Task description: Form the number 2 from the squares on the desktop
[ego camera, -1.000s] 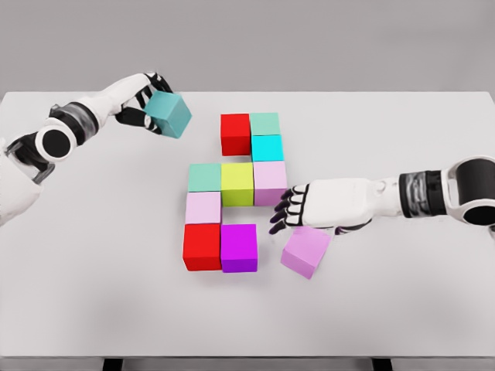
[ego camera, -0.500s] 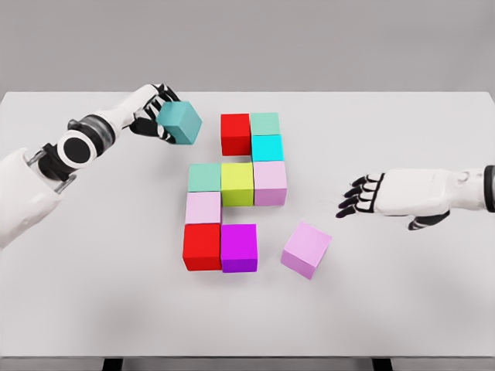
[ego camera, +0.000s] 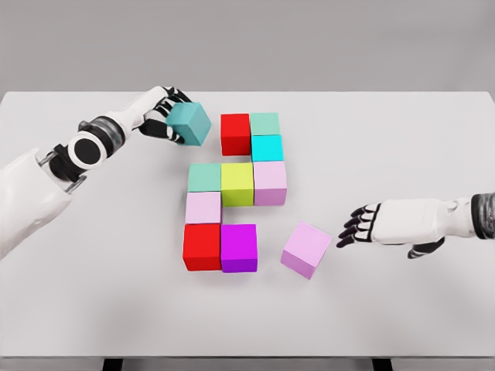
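Note:
My left hand (ego camera: 172, 116) is shut on a teal cube (ego camera: 189, 124), held tilted just left of the red cube (ego camera: 235, 134) that tops the block figure. That figure also has a green cube (ego camera: 265, 124), a cyan cube (ego camera: 267, 148), a pale purple cube (ego camera: 270, 182), a yellow-green cube (ego camera: 237, 184), a mint cube (ego camera: 204, 177), a pale pink cube (ego camera: 203, 207), a lower red cube (ego camera: 202, 246) and a magenta cube (ego camera: 239, 247). A loose lilac cube (ego camera: 306, 249) lies rotated to the right of the magenta one. My right hand (ego camera: 357, 225) hovers open a little right of it.
The white table (ego camera: 93, 294) spans the view, with its front edge near the bottom and a grey wall behind it.
My left hand has carried the teal cube rightward toward the upper red cube. My right hand has pulled back to the right and slightly down, away from the lilac cube.

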Robot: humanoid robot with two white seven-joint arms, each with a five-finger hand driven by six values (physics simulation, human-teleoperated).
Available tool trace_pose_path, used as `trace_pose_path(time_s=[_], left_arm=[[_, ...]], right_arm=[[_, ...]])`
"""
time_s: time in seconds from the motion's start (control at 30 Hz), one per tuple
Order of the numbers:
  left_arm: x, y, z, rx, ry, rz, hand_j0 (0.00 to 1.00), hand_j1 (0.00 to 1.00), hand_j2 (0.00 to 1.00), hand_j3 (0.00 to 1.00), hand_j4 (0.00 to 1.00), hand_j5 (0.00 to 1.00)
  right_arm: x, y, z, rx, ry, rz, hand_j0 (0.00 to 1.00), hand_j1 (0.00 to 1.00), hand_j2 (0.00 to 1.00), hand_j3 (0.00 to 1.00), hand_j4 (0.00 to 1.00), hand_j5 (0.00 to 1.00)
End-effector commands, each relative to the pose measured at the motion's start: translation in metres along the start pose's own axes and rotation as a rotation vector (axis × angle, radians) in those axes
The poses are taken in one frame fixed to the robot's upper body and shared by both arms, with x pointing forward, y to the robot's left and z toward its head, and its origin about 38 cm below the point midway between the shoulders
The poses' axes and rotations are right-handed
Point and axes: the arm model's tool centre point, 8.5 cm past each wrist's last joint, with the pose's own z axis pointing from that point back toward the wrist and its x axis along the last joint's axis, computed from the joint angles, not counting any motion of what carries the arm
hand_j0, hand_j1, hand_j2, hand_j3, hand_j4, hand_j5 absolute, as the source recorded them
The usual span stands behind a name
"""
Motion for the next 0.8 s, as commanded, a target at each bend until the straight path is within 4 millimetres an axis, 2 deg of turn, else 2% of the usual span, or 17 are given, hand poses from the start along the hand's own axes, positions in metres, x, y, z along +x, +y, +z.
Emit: trace_pose_path(time_s=[0.0,0.2,0.43,0.47,0.5,0.57,0.6,0.67,0.7,0.77], left_arm=[[-0.003,0.0,-0.001,0.002,0.008,0.001,0.78,0.78,0.78,0.78,0.78,0.78],[0.0,-0.002,-0.003,-0.001,0.002,0.004,0.9,0.9,0.9,0.9,0.9,0.9],[0.009,-0.01,-0.006,-0.013,-0.019,0.015,0.91,0.91,0.91,0.91,0.91,0.91],[0.008,-0.007,-0.005,-0.011,-0.02,0.013,0.92,0.92,0.92,0.92,0.92,0.92],[0.007,-0.003,-0.003,-0.005,-0.023,0.009,0.97,0.97,0.97,0.97,0.97,0.97],[0.003,0.021,0.009,0.027,-0.054,-0.026,1.0,1.0,1.0,1.0,1.0,1.0],[0.001,0.047,0.026,0.064,-0.094,-0.073,1.0,1.0,1.0,1.0,1.0,1.0],[-0.045,0.112,0.074,0.147,-0.019,-0.173,1.0,1.0,1.0,1.0,1.0,1.0],[-0.065,0.119,0.09,0.131,0.019,-0.225,1.0,1.0,1.0,1.0,1.0,1.0],[-0.061,0.11,0.085,0.081,-0.001,-0.248,1.0,1.0,1.0,1.0,1.0,1.0]], right_arm=[[0.003,-0.003,-0.007,-0.015,-0.017,-0.001,1.0,1.0,1.0,1.0,1.0,1.0],[0.007,-0.01,-0.019,-0.043,-0.047,0.005,1.0,1.0,1.0,1.0,1.0,1.0],[0.007,-0.014,-0.021,-0.054,-0.051,0.01,1.0,1.0,1.0,1.0,1.0,1.0],[0.007,-0.014,-0.022,-0.056,-0.053,0.01,1.0,1.0,1.0,1.0,1.0,1.0],[0.007,-0.015,-0.023,-0.057,-0.054,0.01,1.0,1.0,1.0,1.0,1.0,1.0],[0.008,-0.017,-0.024,-0.063,-0.057,0.014,1.0,1.0,1.0,1.0,1.0,1.0],[0.008,-0.018,-0.025,-0.067,-0.061,0.014,1.0,1.0,1.0,1.0,1.0,1.0],[0.008,-0.02,-0.025,-0.069,-0.059,0.02,1.0,1.0,1.0,1.0,1.0,1.0],[0.008,-0.02,-0.025,-0.07,-0.059,0.019,1.0,1.0,1.0,1.0,1.0,1.0],[0.007,-0.021,-0.025,-0.071,-0.059,0.02,1.0,1.0,1.0,1.0,1.0,1.0]])
